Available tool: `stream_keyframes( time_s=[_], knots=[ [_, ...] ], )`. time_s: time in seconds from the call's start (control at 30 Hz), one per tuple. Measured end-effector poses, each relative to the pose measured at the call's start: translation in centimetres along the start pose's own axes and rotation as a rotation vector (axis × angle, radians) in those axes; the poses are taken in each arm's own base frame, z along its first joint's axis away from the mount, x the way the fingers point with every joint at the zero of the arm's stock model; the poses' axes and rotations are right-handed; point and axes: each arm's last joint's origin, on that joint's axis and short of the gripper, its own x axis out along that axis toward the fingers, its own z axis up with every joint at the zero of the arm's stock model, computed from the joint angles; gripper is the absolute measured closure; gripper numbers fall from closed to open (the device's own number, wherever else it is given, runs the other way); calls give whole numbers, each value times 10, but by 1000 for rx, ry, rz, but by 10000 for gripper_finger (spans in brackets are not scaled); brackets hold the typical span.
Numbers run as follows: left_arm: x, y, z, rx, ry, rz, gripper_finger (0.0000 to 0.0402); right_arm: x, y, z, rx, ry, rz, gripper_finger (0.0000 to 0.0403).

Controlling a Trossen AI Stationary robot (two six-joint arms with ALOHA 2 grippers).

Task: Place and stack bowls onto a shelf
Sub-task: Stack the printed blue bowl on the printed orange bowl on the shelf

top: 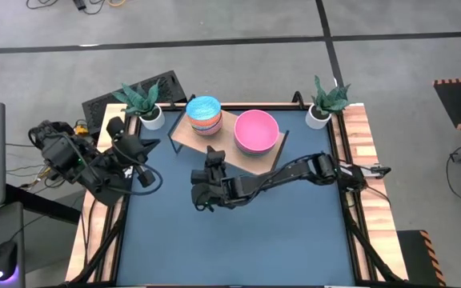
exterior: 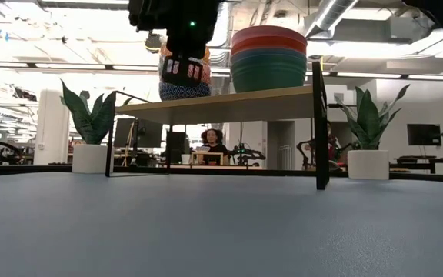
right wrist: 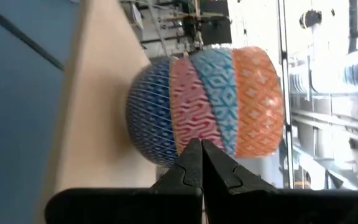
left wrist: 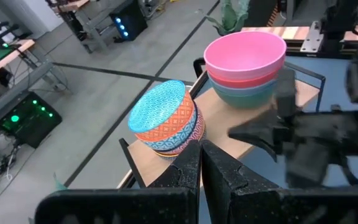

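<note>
The shelf (top: pixel 184 138) stands at the far middle of the blue table on thin black legs. On its left half is a stack of small patterned bowls (top: pixel 203 114), light blue on top. On its right half is a stack of larger plain bowls (top: pixel 256 130), pink on top. My right gripper (top: pixel 213 151) is shut and hovers just before the shelf's near edge, pointing at the patterned stack (right wrist: pixel 204 99). My left gripper (left wrist: pixel 199 155) is shut too. It waits over the table's left side (top: pixel 150 146), facing the shelf (left wrist: pixel 225 118).
Two white pots with green plants (top: pixel 144 102) (top: pixel 326 100) stand at the far corners beside the shelf. Wooden rails run along the table's sides. The blue tabletop (top: pixel 238 240) lies bare toward the near edge. A person sits in the room far behind (exterior: pixel 214 142).
</note>
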Motion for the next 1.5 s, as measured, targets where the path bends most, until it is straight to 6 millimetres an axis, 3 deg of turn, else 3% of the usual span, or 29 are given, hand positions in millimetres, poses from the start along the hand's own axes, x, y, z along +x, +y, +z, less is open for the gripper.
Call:
stream_keyframes(
  time_s=[0.67, 1.5],
  knots=[
    [-3, 0, 0, 30, -13, -6, 402, 48, -20, 0, 66, 83, -42, 386],
    [-8, 14, -1, 10, -29, -12, 401, 62, -16, -2, 114, 67, -18, 384]
  ],
)
